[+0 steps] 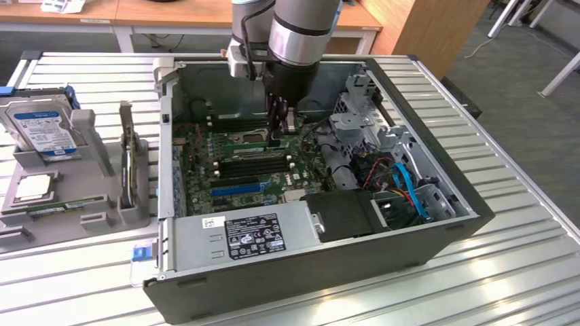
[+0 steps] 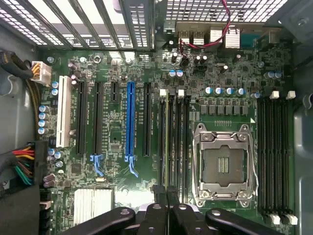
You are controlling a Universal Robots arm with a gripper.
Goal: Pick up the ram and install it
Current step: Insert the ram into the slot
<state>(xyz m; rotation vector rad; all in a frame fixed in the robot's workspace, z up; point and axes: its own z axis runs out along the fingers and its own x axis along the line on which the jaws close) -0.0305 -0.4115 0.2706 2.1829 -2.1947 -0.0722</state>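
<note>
Scene inventory, as you see it now:

- End effector [image 1: 282, 128]: your arm comes down from the upper centre of the exterior view into the open computer case [image 1: 435, 224]. In the wrist view the two black fingers [image 2: 157, 196] are pressed close together, pinching a thin board between them.
- Ram [image 2: 167, 142]: seen edge-on as a narrow yellow-green strip held in the fingers. It runs in line with the black memory slots [image 2: 180, 142] just beside the CPU socket [image 2: 223, 166]. You cannot tell whether it is seated in a slot or just above it.
- Motherboard [image 2: 112, 132]: green, lying flat on the floor of the case. It carries a row of long black expansion slots and one long blue slot [image 2: 130, 122], which is well apart from the ram.
- Power supply [image 1: 244, 234]: a grey box with a black label, at the lower centre of the exterior view, inside the case.
- Grey holder tray [image 1: 91, 224]: at the left of the exterior view, beside the case. It holds a hard drive [image 1: 41, 125] propped upright and an upright card [image 1: 129, 159].
- Tabletop [image 1: 507, 272]: slatted metal, carrying both the case and the tray.
</note>
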